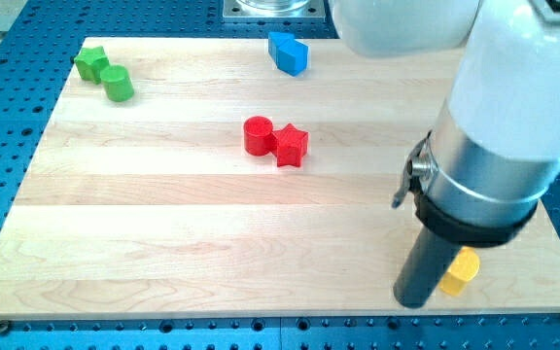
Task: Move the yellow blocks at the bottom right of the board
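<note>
One yellow block (460,271) shows at the board's bottom right, partly hidden behind my dark rod. My tip (415,302) rests on the board just left of that yellow block and seems to touch it. Any other yellow block is hidden by the arm's white and silver body, which covers the right side of the board.
A red cylinder (258,135) and a red star (291,145) sit together at mid-board. A blue block (289,52) lies at the top centre. A green star-like block (90,63) and a green cylinder (119,84) sit at the top left. The board's bottom edge (261,314) runs close below my tip.
</note>
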Action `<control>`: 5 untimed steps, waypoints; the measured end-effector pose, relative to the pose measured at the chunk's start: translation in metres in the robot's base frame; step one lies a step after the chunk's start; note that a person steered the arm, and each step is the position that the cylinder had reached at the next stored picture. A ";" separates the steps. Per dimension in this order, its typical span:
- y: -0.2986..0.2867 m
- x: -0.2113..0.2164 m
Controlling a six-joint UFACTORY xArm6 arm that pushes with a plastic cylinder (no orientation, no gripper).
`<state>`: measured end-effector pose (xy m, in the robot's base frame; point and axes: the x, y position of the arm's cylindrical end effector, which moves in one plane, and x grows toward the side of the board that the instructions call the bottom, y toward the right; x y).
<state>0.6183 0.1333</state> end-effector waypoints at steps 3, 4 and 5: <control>0.001 -0.014; -0.033 -0.037; -0.011 -0.060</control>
<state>0.5587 0.1226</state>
